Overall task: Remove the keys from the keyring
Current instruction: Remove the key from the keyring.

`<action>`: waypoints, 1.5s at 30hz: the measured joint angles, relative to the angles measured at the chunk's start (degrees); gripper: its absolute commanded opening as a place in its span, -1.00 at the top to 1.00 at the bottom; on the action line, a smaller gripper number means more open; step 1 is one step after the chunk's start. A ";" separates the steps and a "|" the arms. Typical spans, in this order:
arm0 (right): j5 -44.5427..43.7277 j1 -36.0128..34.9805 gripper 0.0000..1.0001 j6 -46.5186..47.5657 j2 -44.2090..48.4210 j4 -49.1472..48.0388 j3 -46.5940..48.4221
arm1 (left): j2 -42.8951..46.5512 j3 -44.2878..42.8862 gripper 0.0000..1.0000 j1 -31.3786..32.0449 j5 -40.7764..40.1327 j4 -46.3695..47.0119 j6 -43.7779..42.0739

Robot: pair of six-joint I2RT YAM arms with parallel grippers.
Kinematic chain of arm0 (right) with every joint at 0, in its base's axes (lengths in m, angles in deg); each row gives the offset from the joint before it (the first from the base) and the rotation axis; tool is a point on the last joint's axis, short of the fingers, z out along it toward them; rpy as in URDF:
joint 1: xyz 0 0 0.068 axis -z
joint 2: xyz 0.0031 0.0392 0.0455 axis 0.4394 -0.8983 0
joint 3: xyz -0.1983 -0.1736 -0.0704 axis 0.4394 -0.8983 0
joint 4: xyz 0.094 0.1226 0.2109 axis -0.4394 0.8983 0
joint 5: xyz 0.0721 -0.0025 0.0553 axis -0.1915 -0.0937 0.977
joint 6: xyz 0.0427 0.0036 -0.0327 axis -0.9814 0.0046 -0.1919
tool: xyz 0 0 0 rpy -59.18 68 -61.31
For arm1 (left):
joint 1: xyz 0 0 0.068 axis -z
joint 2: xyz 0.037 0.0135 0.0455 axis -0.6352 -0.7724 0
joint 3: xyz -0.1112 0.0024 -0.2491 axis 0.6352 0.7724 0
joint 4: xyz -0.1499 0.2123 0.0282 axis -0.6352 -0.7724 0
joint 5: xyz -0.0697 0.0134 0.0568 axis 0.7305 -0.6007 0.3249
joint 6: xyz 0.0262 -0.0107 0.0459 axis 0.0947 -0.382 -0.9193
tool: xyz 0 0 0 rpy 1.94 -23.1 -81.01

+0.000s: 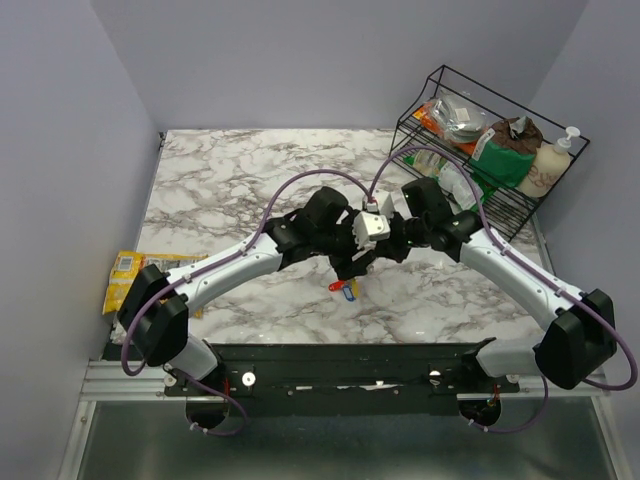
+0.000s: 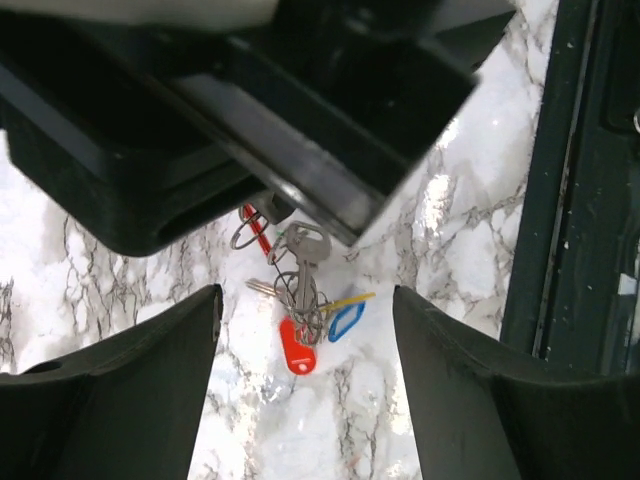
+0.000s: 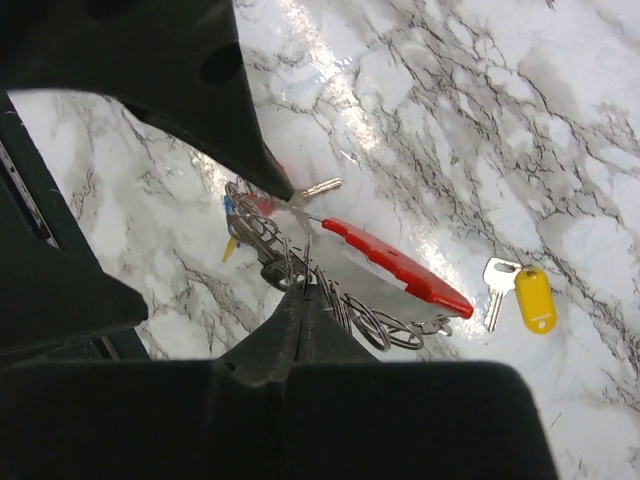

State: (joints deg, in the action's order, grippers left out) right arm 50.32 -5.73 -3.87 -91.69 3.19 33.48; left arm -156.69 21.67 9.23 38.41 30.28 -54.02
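left gripper (image 2: 307, 300) stands wide apart on its own camera, both fingers (image 2: 150, 370) framing the bunch without touching it. right gripper (image 3: 297, 243) is pinched on the keyring (image 3: 395, 265), whose red spine and grey metal run toward the right of that frame. the keys (image 2: 300, 320) dangle mid-frame in the left wrist view: a red tag, a blue tag, a sliver of yellow and a bare silver key. only the right wrist view gives me a yellow-tagged key (image 3: 533, 298) lying alone on the marble table (image 3: 520, 120), lower right, well apart from the ring. from above i get just a red, blue and yellow speck below the meeting wrists, plus a yellow packet (image 1: 128, 272) at the left edge and a wire rack (image 1: 510, 205) upper right. the print on both is too small to read.
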 measured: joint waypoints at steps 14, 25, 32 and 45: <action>-1.42 0.42 0.99 -1.11 1.46 0.11 0.00 | -1.40 -1.22 -0.63 0.11 -3.04 1.99 -2.21; -3.52 1.55 0.99 -3.54 2.58 1.55 0.02 | -4.35 -2.93 -0.64 0.22 -2.91 4.70 -2.25; -4.76 1.81 0.99 -5.07 3.56 3.19 0.76 | -5.49 -4.02 -0.65 0.33 -2.69 5.84 -2.19; -8.22 2.62 0.99 -7.15 5.18 5.92 2.19 | -7.91 -6.23 -0.67 0.57 -0.74 8.52 -1.40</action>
State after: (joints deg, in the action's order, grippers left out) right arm 42.10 -3.10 -11.02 -86.51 9.12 35.66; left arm -164.61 15.45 9.80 37.66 38.80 -55.42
